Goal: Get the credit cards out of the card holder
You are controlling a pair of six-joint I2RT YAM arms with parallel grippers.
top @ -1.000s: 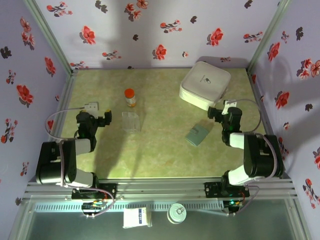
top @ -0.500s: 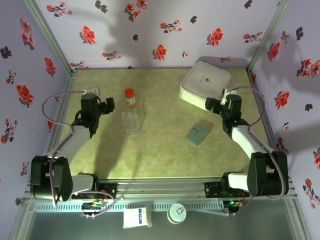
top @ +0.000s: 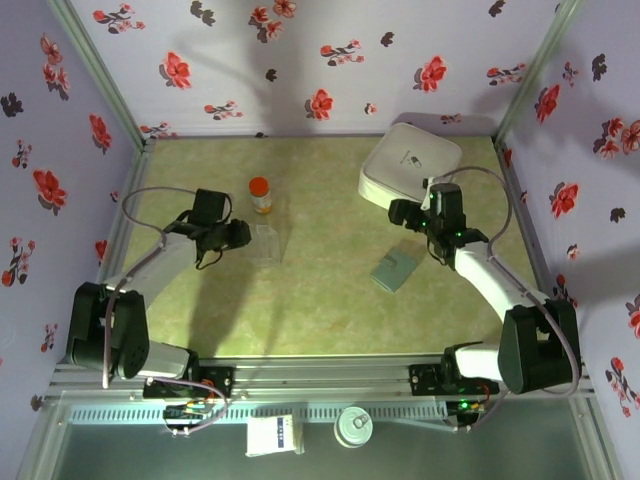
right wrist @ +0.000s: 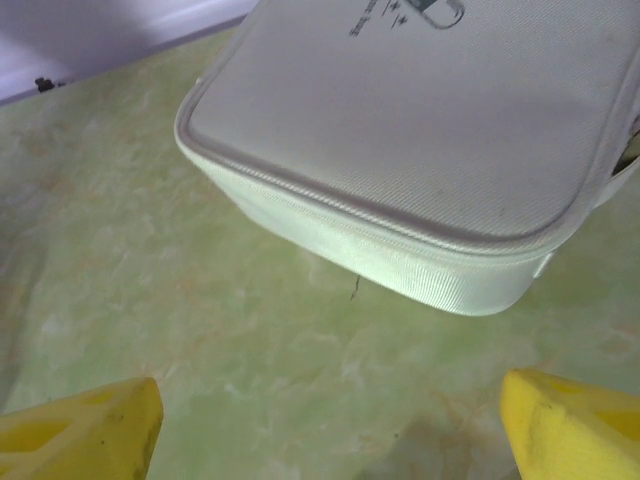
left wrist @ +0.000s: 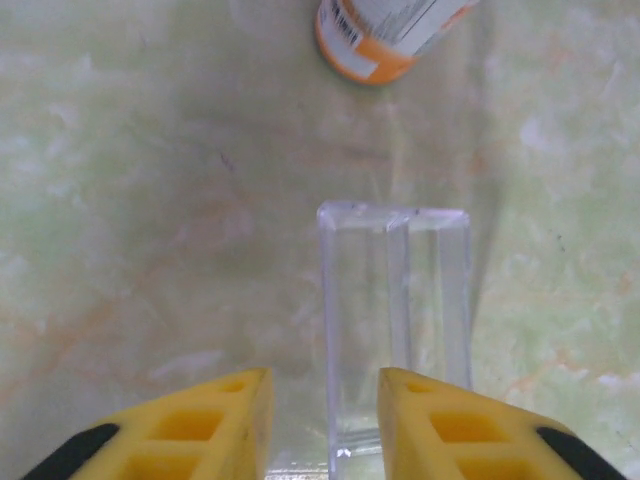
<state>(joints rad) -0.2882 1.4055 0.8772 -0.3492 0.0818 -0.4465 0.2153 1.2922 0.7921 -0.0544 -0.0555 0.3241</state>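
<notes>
The card holder (top: 395,270) is a small grey-blue wallet lying closed and flat on the table, right of centre. The credit cards are hidden. My right gripper (top: 400,212) hovers just behind the holder, beside the white case, and is open with bare table between its wide-spread yellow fingers (right wrist: 85,430). My left gripper (top: 236,236) is far from the holder on the left, at the clear plastic box (top: 263,243). Its jaws stand narrowed but apart (left wrist: 323,380), the box's near left wall (left wrist: 330,330) showing in the gap; nothing is gripped.
A large white rounded case (top: 410,168) (right wrist: 430,120) sits at the back right, close to my right gripper. An orange-capped bottle (top: 260,194) (left wrist: 380,40) stands just behind the clear box. Flowered walls close in three sides of the table.
Both arms have stretched out from their folded pose toward the table's middle. The left gripper came up to the clear box and narrowed its jaws; the right moved left beside the white case.
</notes>
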